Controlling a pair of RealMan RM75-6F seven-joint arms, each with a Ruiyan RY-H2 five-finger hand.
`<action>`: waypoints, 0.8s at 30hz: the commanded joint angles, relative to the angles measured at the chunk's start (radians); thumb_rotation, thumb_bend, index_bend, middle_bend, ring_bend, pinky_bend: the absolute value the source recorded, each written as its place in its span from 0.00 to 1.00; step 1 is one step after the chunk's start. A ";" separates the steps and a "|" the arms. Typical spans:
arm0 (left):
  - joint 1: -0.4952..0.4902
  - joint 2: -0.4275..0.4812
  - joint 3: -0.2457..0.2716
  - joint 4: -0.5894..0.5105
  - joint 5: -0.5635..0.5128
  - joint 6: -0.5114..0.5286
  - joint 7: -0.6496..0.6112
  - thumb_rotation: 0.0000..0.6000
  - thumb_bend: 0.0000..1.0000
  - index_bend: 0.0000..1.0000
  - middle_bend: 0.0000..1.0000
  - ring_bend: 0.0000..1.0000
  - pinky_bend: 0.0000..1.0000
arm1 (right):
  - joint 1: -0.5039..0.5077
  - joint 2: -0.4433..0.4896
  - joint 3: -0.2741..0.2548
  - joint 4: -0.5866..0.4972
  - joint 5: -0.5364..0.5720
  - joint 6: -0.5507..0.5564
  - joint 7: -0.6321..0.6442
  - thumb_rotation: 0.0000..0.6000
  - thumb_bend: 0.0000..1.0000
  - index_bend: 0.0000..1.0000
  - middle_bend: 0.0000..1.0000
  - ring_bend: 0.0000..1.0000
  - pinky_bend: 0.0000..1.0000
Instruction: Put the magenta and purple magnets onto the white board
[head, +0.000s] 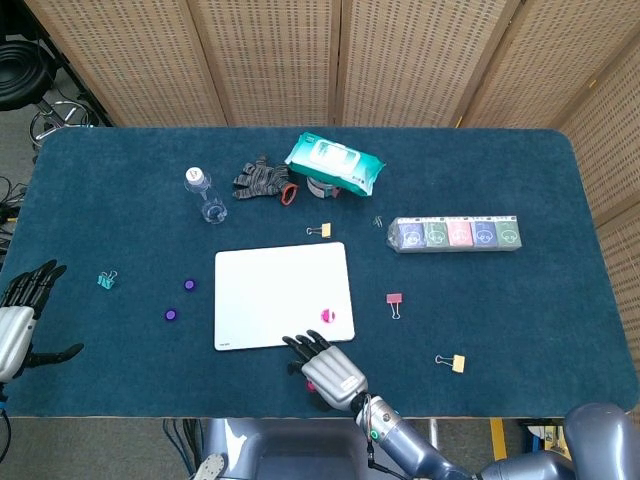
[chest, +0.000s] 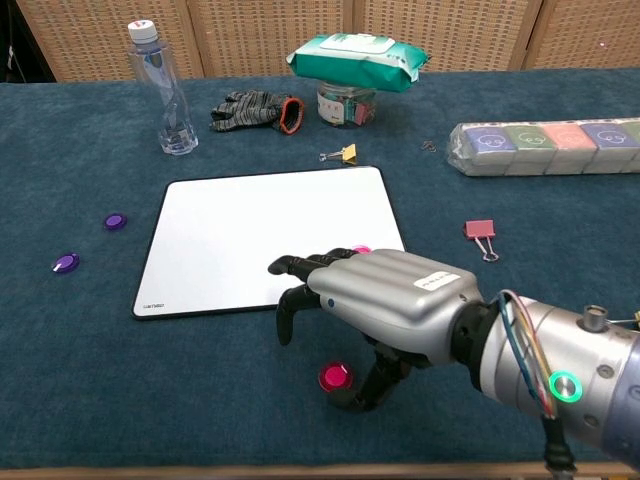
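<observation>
One magenta magnet (head: 326, 316) sits on the white board (head: 275, 290), near its right edge, so that's 1 done. Second magenta magnet (chest: 334, 377) lies off the board on the blue surface (head: 520, 300), just below the board's front edge, w/ the right hand (chest: 385, 315) hovering right over it, fingers spread and curved down, thumb next to the magnet, nothing gripped yet. Looks like a pickup is coming, my guess only. Two purple magnets (head: 189, 284) and (head: 170, 314) wait on the surface left of the board, untouched. Left hand (head: 22, 320) at the far left edge, open, holding nothing. So approx 1 of 4 placed, 3 to go. Writing: small dark mark at the board's front-left corner, too tiny to read. Wipes pack (head: 334, 164) and box row (head: 456, 234) carry print, illegible.
</observation>
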 joint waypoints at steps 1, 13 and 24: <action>0.000 0.001 0.001 0.001 0.001 -0.001 -0.003 1.00 0.02 0.00 0.00 0.00 0.00 | 0.001 -0.014 -0.001 0.018 0.005 0.004 -0.012 1.00 0.31 0.33 0.00 0.00 0.00; -0.006 0.007 0.006 0.001 0.002 -0.021 -0.015 1.00 0.02 0.00 0.00 0.00 0.00 | -0.009 -0.024 -0.009 0.049 0.024 0.006 -0.005 1.00 0.31 0.34 0.00 0.00 0.00; -0.007 0.009 0.007 -0.001 0.002 -0.025 -0.019 1.00 0.02 0.00 0.00 0.00 0.00 | -0.015 -0.042 -0.010 0.077 0.024 -0.001 0.016 1.00 0.31 0.40 0.00 0.00 0.00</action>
